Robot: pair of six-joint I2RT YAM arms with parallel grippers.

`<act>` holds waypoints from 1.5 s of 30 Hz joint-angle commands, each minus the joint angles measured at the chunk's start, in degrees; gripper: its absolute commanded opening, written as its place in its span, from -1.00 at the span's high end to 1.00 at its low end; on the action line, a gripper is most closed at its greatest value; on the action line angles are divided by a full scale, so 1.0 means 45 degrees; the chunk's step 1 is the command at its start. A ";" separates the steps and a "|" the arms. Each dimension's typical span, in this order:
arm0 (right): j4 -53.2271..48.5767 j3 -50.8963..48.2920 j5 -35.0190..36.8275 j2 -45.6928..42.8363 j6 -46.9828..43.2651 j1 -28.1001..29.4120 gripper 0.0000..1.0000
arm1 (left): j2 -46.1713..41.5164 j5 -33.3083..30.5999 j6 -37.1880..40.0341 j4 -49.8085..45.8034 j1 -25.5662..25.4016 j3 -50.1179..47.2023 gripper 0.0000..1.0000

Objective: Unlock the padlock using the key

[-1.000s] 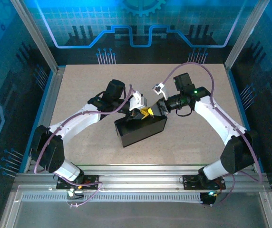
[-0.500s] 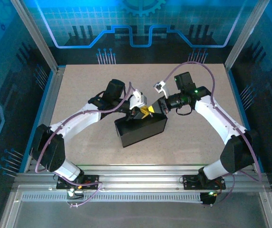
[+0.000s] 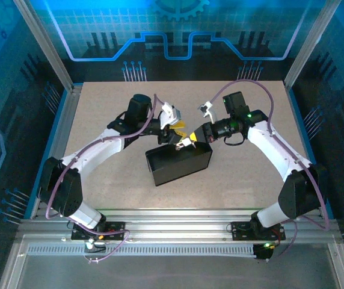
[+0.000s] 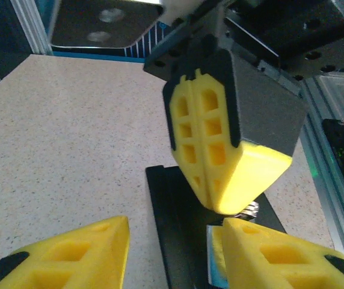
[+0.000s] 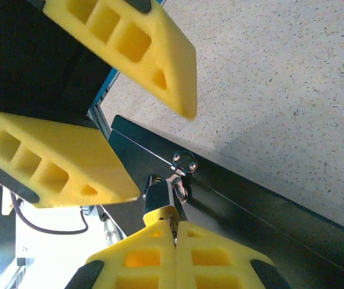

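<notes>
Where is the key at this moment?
In the right wrist view, the key is pinched at the tips of the shut right tool, just below the padlock on the black box.

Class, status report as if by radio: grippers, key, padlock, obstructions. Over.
Left gripper open, hovering by the padlock. Right gripper shut on the key, tip at the padlock on the black box. No obstruction seen.

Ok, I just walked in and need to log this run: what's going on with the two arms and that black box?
Both arms meet over the black box. The right tool is pinched shut on what looks like the key, its tip right at the padlock on the box. The left tool hovers open beside it, gripping nothing. Whether the key has entered the lock is too small to tell.
</notes>
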 commanded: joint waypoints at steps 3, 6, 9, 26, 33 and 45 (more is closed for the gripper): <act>-0.1139 0.0283 -0.0099 0.0472 -0.0488 -0.0273 0.84 | -0.0655 -0.1168 -0.1235 0.0490 0.0206 -0.0165 0.06; -0.0909 0.0167 -0.0485 0.0465 -0.0543 -0.0354 0.88 | -0.0918 -0.1264 -0.1303 0.0488 0.0207 -0.0610 0.07; -0.1200 0.0277 -0.0645 0.0487 -0.0960 -0.0376 0.65 | -0.1122 -0.1866 -0.1697 0.0624 0.0223 -0.0952 0.07; -0.1449 0.0837 0.0628 0.0467 -0.4402 0.0464 -0.06 | -0.2042 -0.4560 -0.2971 0.0404 0.0309 -0.1764 -0.05; -0.0776 -0.0026 0.2789 0.0010 -0.6416 0.1617 -0.13 | -0.1812 -0.5808 -0.4270 -0.0719 0.0489 -0.1287 -0.06; 0.0014 -0.0385 0.5794 0.0052 -0.8314 0.2751 0.06 | -0.2250 -0.5996 -0.4762 -0.2991 0.0466 -0.1706 -0.06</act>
